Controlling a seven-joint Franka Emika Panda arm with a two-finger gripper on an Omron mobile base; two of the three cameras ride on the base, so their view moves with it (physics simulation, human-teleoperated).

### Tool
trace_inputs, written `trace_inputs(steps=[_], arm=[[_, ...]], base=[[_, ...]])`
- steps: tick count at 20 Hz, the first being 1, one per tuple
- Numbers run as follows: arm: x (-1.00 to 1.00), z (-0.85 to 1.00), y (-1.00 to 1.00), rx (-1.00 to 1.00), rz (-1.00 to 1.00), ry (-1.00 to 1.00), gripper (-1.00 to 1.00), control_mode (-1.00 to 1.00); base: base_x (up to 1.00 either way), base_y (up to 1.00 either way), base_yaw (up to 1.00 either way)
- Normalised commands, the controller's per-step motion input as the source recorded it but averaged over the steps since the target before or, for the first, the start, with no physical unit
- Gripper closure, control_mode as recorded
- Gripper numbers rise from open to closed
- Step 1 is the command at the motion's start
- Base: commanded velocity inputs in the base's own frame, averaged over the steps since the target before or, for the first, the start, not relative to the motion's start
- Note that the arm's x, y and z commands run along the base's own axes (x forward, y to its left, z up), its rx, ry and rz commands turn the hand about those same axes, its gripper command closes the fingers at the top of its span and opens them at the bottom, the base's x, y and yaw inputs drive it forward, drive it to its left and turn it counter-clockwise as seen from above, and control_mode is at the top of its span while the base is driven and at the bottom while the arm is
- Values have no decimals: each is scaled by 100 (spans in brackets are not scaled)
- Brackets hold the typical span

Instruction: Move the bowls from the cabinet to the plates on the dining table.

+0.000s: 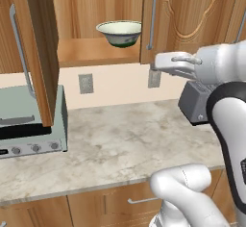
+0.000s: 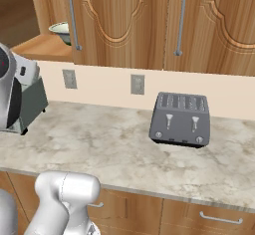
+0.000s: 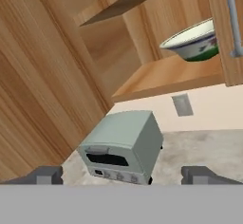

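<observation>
Fingertips of our pincer (image 3: 122, 174) rise at the bottom of the hand view, spread wide apart with nothing between them. Just beyond them we look at a pale green toaster oven (image 3: 122, 147) standing on the marble worktop (image 1: 125, 134), its front dark and a row of knobs under the window. To the right on the same worktop, as the right base view shows, sits a grey toaster (image 2: 180, 119), and two wall sockets (image 2: 137, 84) are set in the cream backsplash behind it. Above the toaster oven the cabinet (image 1: 187, 19) hangs on the wall; its left door (image 1: 36, 48) is swung out toward us, silver bar handle facing left. Farthest back, on the open cabinet's shelf (image 1: 91, 50), we see one bowl (image 1: 119, 32), cream-white with a green band, upright and near the closed neighbouring door. Our pincer is well apart from it.
</observation>
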Motion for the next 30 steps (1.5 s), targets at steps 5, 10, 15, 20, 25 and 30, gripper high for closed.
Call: trace_inputs(steps=[5,10,15,20,25,30], arm=[[-27,15,-58,-3,-14,3,-100,-100],[-13,5,-45,-15,-9,6,-100,-100],[-12,0,-34,-20,-10,6,-100,-100],[-1,-3,-17,-20,-6,1,-100,-100],[2,-26,-8,-5,-5,0,-100,-100],[30,-2,0,-8,-9,0,-100,-100]], base=[[0,0,0],[0,0,0],[0,0,0],[0,0,0],[0,0,0],[0,0,0]])
